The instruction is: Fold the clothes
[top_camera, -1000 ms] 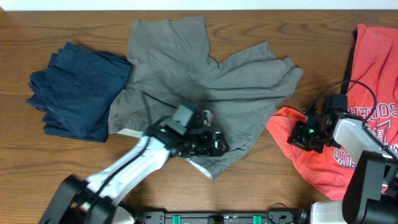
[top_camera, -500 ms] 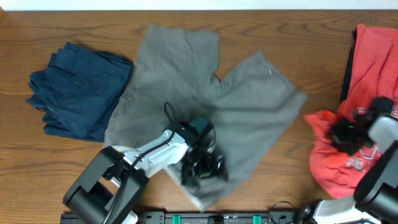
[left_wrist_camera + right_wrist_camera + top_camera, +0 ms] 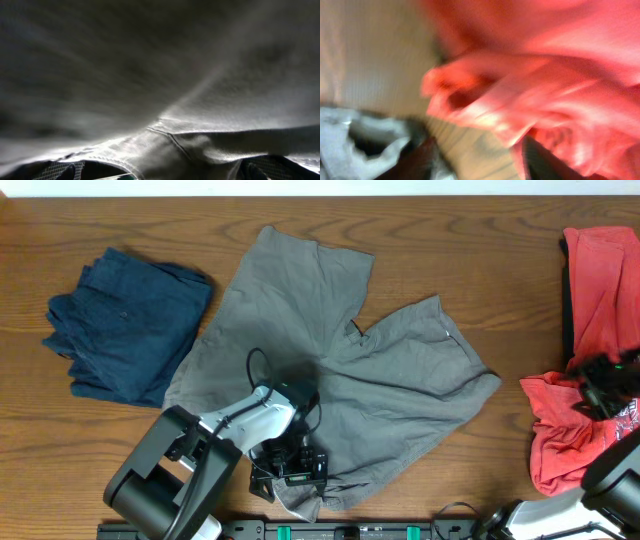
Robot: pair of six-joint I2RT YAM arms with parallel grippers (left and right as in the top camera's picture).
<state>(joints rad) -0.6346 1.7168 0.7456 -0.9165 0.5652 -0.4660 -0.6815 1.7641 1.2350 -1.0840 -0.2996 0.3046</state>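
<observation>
Grey shorts (image 3: 340, 370) lie spread across the middle of the table, with one leg pointing away and the other to the right. My left gripper (image 3: 290, 468) sits at their near hem, partly under the cloth. In the left wrist view its fingers (image 3: 62, 171) stand wide apart, and grey fabric (image 3: 165, 145) drapes across the gap. A red shirt (image 3: 600, 275) lies crumpled at the right edge. My right gripper (image 3: 603, 385) hovers over the shirt's near bunch (image 3: 560, 435). In the blurred right wrist view the right gripper (image 3: 480, 160) is open over the red cloth, with bare wood showing beside it.
A folded dark blue garment (image 3: 125, 320) rests at the far left. Bare wooden table (image 3: 510, 300) shows between the shorts and the red shirt. The table's front edge with the arm bases runs along the bottom of the overhead view.
The grey shorts have slid and turned toward the right and the front as my left gripper drew back to the near edge. My right gripper moved right with the red cloth and opened.
</observation>
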